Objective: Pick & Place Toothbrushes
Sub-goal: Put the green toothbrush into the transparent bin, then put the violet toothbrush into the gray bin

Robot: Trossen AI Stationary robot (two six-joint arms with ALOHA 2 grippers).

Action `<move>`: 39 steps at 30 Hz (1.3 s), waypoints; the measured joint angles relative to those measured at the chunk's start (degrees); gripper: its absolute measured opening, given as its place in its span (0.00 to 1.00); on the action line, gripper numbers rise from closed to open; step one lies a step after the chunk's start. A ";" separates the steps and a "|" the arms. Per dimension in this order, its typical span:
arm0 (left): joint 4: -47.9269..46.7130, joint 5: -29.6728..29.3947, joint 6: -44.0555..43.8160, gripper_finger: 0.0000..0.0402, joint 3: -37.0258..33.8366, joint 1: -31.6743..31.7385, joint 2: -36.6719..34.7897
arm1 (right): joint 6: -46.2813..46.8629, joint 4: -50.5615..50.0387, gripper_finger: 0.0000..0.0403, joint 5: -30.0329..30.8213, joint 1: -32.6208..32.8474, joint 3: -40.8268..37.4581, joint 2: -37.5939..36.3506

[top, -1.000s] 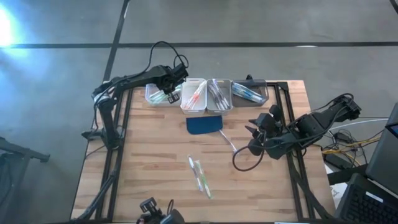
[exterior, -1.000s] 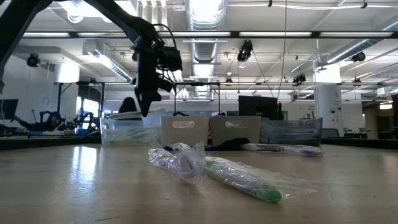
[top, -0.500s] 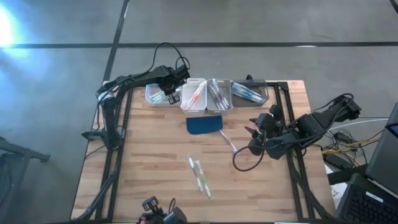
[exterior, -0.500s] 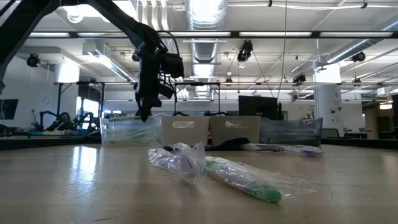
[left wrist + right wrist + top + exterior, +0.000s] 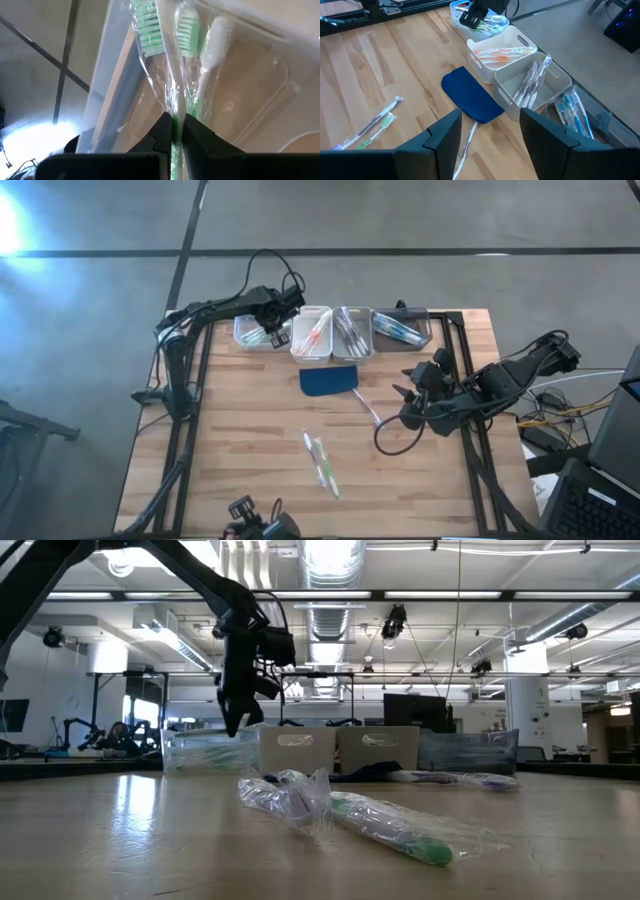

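One wrapped green-bristled plastic toothbrush (image 5: 176, 100) pinched in left gripper (image 5: 174, 131) jaws over clear end bin (image 5: 255, 332); right gripper (image 5: 490, 132) jaws wide, empty.

I work in a big open lab: exposed silver ceiling ducts (image 5: 330, 615), long bright strip lights (image 5: 330, 555), dark computer monitors (image 5: 410, 710) behind my wooden butcher-block table (image 5: 250, 430).

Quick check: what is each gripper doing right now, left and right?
Left gripper: shut on a green toothbrush, over the clear bin.
Right gripper: open, holding nothing.
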 joint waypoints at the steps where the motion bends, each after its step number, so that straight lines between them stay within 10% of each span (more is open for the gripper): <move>1: 0.01 -0.01 -0.01 0.06 -0.29 0.00 0.00 | 0.02 0.00 0.49 0.00 0.00 0.00 0.00; 15: 4.76 1.50 1.31 0.07 -4.44 0.00 0.00 | 0.00 -0.20 0.53 -0.04 0.00 -0.24 -0.02; 28: 2.53 -0.33 3.69 0.38 -4.02 -0.12 0.00 | 0.00 -0.44 0.49 -0.07 0.00 -0.37 -0.02; 39: -11.41 -3.03 0.10 0.43 3.79 -0.86 -1.18 | 0.00 -0.40 0.42 -0.07 0.00 -0.37 -0.02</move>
